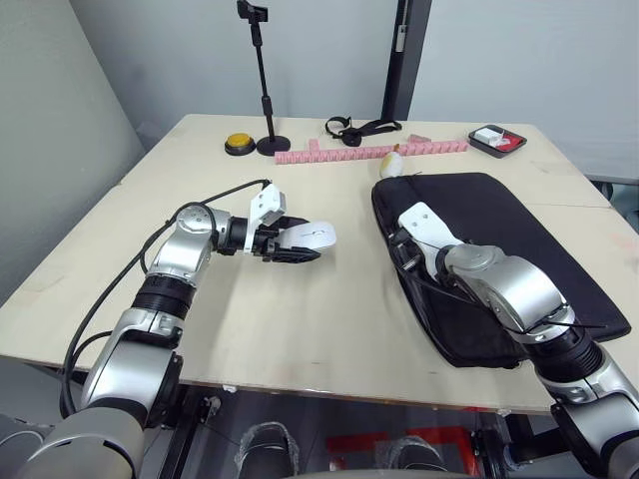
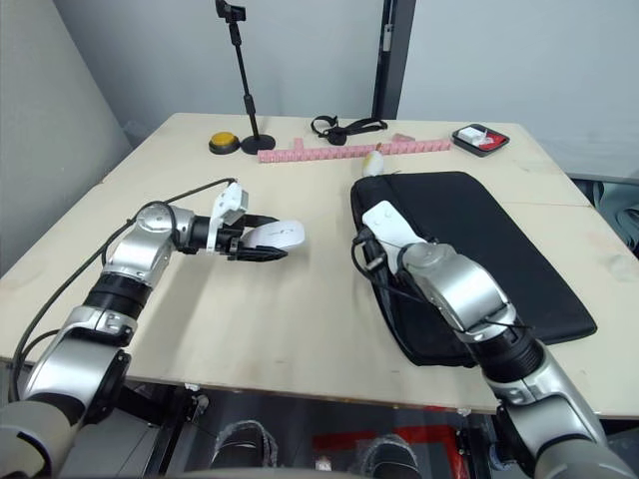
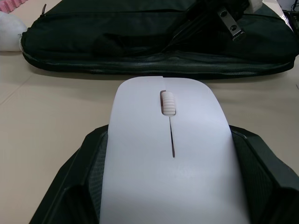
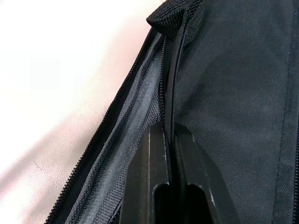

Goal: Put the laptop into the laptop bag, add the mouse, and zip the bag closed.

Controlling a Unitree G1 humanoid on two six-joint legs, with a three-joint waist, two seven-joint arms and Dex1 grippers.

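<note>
White mouse (image 1: 317, 236) pinched in left gripper (image 1: 296, 242), above table (image 1: 300, 319), left of bag | black laptop bag (image 1: 519, 249) flat at right, left edge unzipped | right gripper (image 4: 169, 140) pressed together on that edge's flap | laptop can't be seen, likely inside | left: mouse in, zip.
</note>
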